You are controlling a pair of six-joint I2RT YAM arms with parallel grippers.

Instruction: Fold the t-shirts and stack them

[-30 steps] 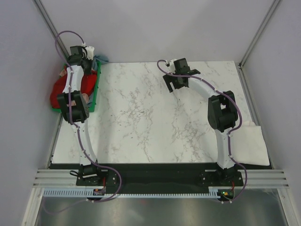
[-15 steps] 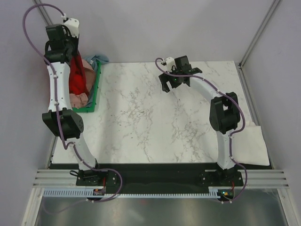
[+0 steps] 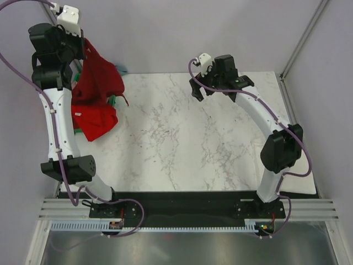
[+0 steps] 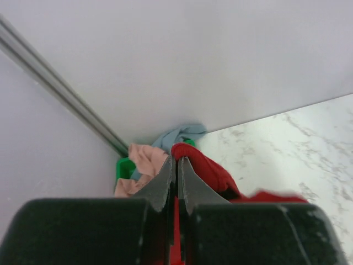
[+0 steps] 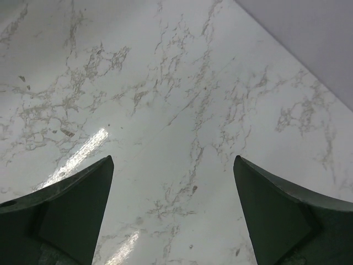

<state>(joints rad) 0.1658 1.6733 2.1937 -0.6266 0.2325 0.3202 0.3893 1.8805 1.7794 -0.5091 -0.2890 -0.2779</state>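
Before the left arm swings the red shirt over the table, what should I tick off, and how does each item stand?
1. Left gripper jaws shut on the red t-shirt: ok.
2. Only one shirt lifted: cannot tell; the hanging red cloth shows two shades.
3. Hem clear of the green crate: cannot tell, cloth covers it.
4. Right gripper jaws open and empty: ok.
5. Marble table bare where the shirt would land: ok.
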